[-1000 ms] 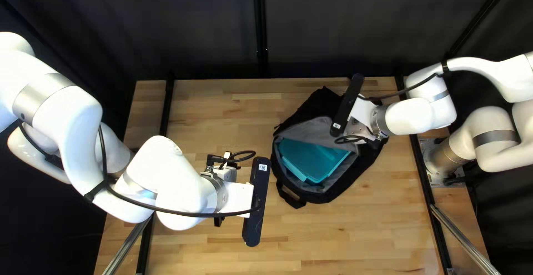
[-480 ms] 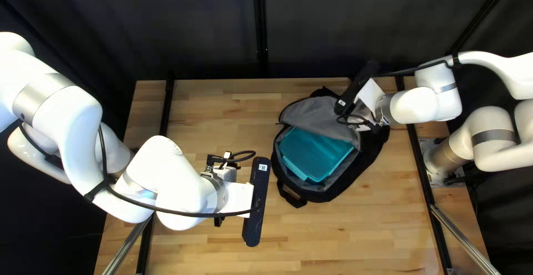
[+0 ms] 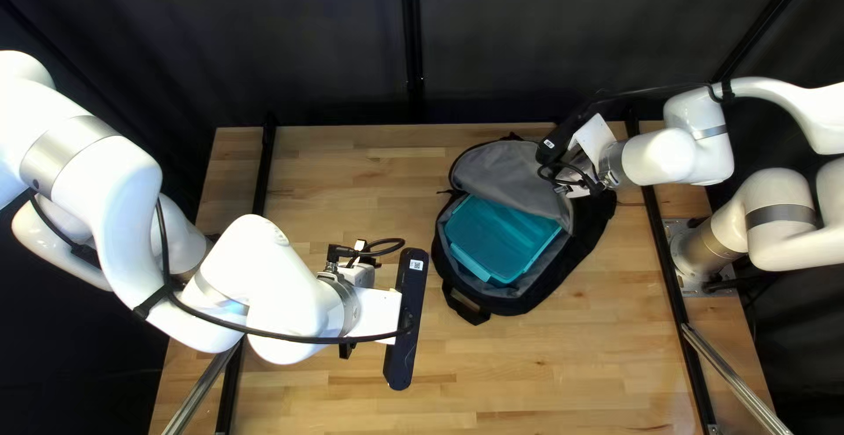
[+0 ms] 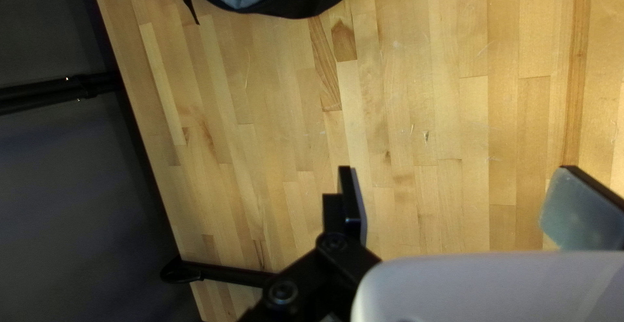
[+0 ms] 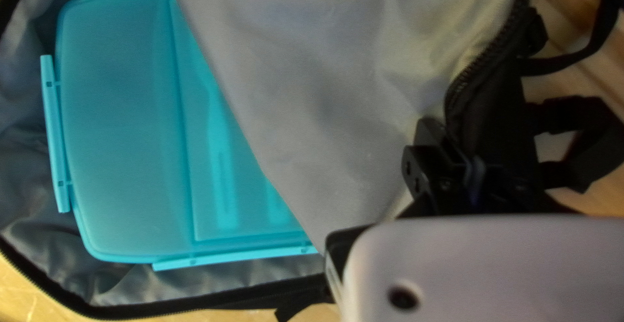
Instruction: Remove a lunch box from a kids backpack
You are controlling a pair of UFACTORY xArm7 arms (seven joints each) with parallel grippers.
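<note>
In the top left view, the teal lunch box (image 3: 499, 240) lies inside the unzipped black backpack (image 3: 563, 268), its far side under the grey-lined flap (image 3: 510, 171). My right gripper (image 3: 576, 174) is at the flap's right edge. From the right wrist, the gripper (image 5: 455, 146) is shut on the flap's zippered edge, with the lunch box (image 5: 123, 127) beside it, partly covered by the grey lining (image 5: 305, 81). My left gripper (image 3: 374, 312) hangs left of the backpack. In its wrist view, the left gripper (image 4: 463, 205) stands open and empty; the backpack (image 4: 292, 0) is ahead.
Bare wood tabletop (image 3: 563, 373) stretches between the backpack and the near edge. A black strap loop (image 3: 466, 309) sticks out from the backpack's near side, and black straps (image 5: 578, 133) lie beside my right gripper. Dark rails run along both table sides.
My right gripper has moved back and slightly right, pulling the flap with it. More of the lunch box is uncovered, and the backpack has shifted slightly. The left arm has stayed still.
</note>
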